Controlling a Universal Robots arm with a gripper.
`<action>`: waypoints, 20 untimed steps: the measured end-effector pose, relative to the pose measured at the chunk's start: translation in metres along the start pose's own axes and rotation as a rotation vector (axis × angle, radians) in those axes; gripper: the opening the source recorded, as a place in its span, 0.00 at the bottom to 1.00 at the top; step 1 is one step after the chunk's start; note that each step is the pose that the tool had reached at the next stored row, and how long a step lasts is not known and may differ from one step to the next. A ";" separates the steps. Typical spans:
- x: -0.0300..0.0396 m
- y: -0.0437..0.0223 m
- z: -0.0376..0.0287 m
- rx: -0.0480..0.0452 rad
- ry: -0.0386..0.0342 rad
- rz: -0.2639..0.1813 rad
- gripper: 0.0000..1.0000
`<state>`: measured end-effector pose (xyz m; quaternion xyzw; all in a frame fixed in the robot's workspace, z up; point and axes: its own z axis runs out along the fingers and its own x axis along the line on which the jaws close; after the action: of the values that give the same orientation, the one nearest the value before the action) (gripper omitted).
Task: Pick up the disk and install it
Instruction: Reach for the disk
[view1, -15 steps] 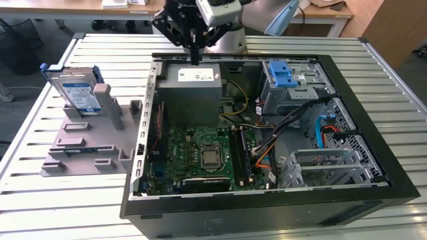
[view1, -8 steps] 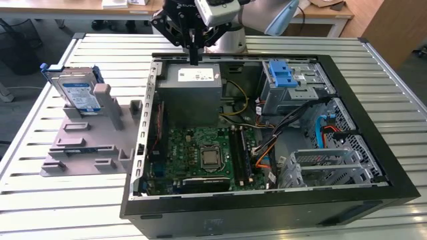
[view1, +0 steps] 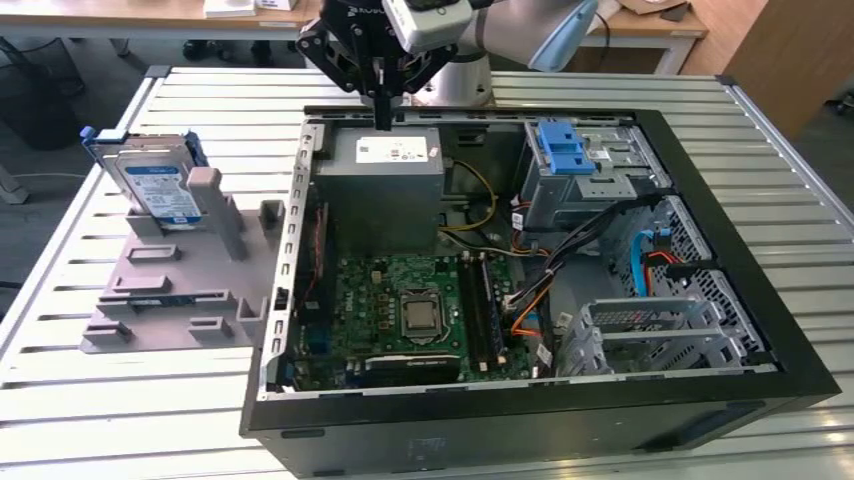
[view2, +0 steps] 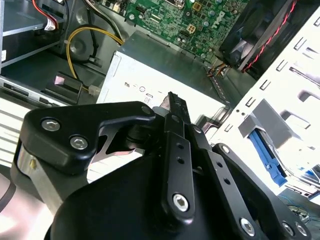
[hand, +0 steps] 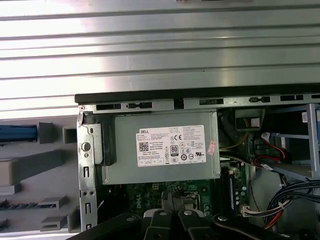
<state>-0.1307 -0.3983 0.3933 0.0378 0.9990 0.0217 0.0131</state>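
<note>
Well apart: jaws and disk (view1: 156, 188).

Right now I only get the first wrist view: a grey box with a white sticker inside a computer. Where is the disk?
Observer: In the exterior view, the disk stands on edge in a grey holder on the table. It is outside the computer case, toward the exterior view's left.
Operator: Has the gripper got it?
Observer: No. The gripper hangs shut and empty above the power supply, your grey box, well apart from the disk.
</note>
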 end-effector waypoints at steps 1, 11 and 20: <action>0.0008 0.0001 0.0000 0.0000 0.0000 0.000 0.11; 0.0059 0.0002 0.0000 0.0000 0.0000 0.000 0.11; 0.0071 0.0002 0.0000 0.0041 -0.0003 0.000 0.11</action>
<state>-0.1378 -0.3976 0.3932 0.0378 0.9990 0.0196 0.0131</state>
